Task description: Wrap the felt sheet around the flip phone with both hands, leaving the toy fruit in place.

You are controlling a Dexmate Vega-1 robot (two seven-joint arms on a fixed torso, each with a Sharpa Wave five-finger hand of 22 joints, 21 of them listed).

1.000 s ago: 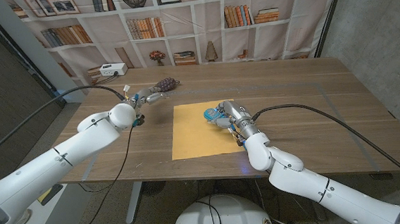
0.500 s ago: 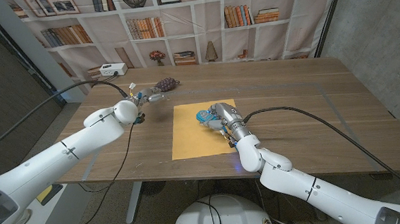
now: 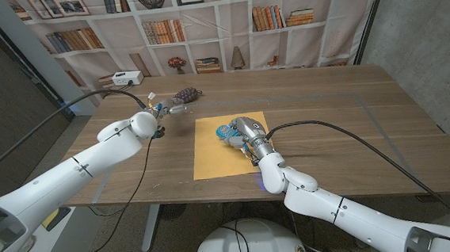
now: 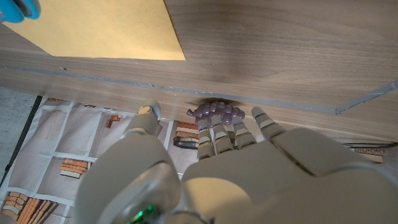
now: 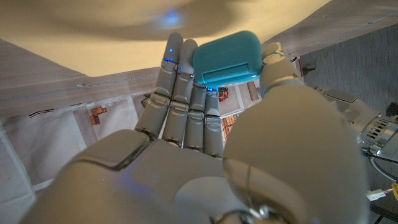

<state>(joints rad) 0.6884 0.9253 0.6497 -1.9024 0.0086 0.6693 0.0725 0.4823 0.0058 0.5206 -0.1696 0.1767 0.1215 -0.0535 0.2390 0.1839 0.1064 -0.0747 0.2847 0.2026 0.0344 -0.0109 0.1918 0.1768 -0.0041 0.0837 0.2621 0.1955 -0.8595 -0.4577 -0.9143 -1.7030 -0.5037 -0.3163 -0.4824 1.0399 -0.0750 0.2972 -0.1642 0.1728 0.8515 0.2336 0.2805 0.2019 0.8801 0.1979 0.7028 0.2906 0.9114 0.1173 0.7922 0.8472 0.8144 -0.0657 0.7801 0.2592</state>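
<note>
The right hand pinches the teal phone between fingers and thumb over the felt, probably to set it down for wrapping. The left hand, fingers spread and empty, hovers just beside the grapes, left of the felt.

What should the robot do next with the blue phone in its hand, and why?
Probably lower the flip phone onto the felt sheet and let go. The right hand holds it over the sheet, and wrapping likely needs the phone lying there first. The left hand is off by the toy fruit, which should stay put.
</note>
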